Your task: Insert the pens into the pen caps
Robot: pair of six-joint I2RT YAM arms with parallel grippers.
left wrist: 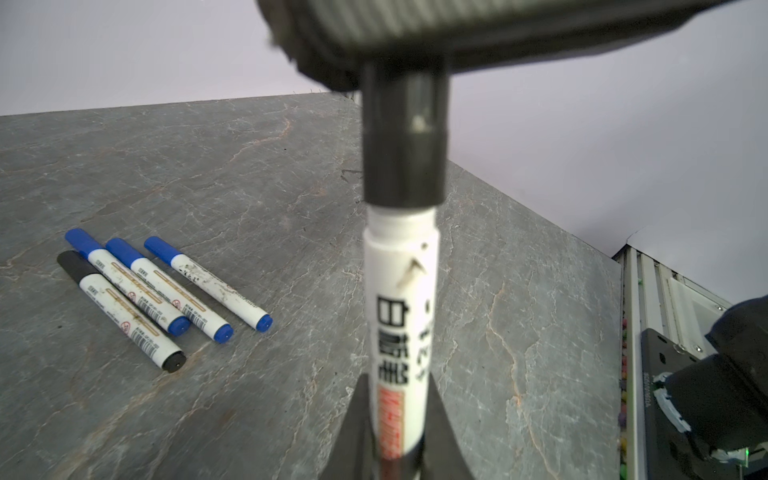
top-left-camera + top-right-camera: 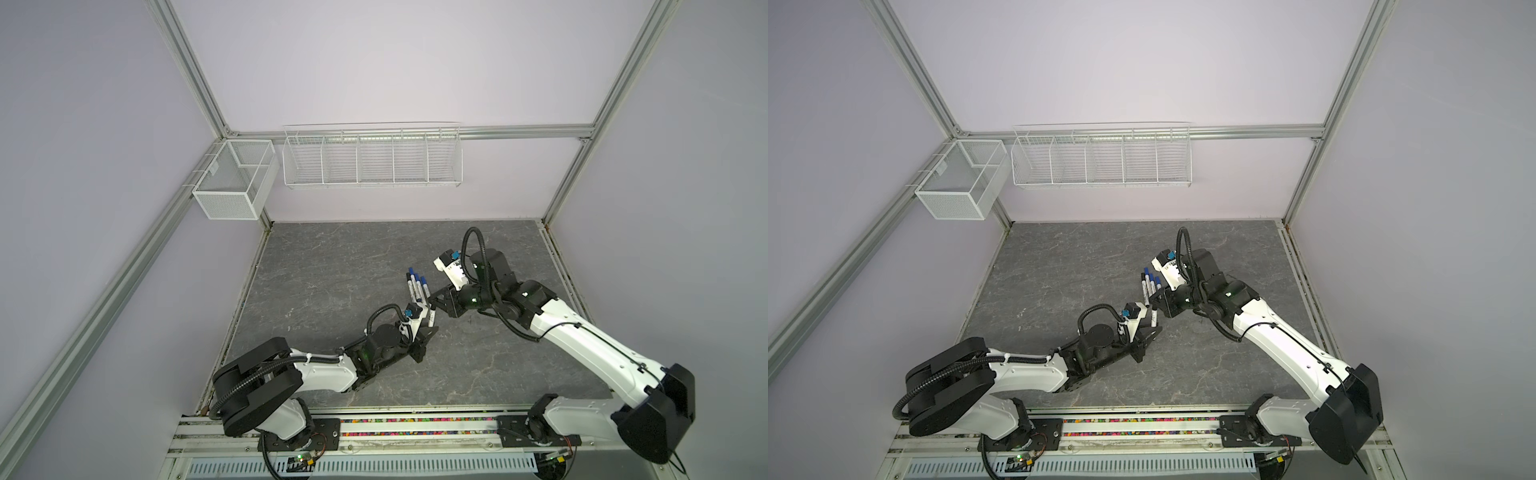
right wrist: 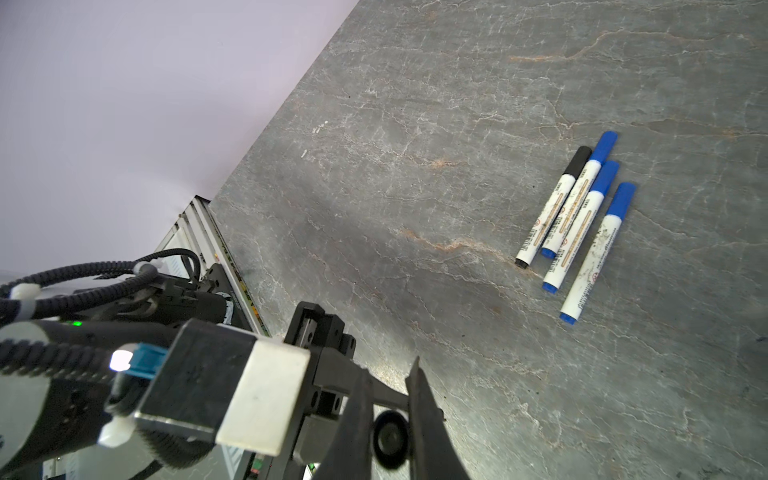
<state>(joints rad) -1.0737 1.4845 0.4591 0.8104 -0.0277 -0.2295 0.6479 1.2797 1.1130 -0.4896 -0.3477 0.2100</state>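
My left gripper (image 1: 397, 386) is shut on the barrel of a white pen (image 1: 401, 316), which stands up out of its jaws. A black pen cap (image 1: 403, 145) sits over that pen's tip, with a thin white shoulder showing under it. My right gripper (image 3: 390, 370) is shut on this cap (image 3: 390, 438), seen end-on between its fingers. In both top views the two grippers meet at mid-table, left gripper (image 2: 426, 330) below right gripper (image 2: 436, 297). Several capped pens (image 2: 417, 286) (image 3: 577, 220) lie side by side on the table just behind them, three blue-capped and one black-capped.
The grey stone-patterned table (image 2: 332, 270) ends at a metal rail (image 2: 415, 428) in front, where both arm bases stand. A white wire rack (image 2: 372, 160) hangs on the back wall and a mesh basket (image 2: 232, 183) on the left wall, above the table.
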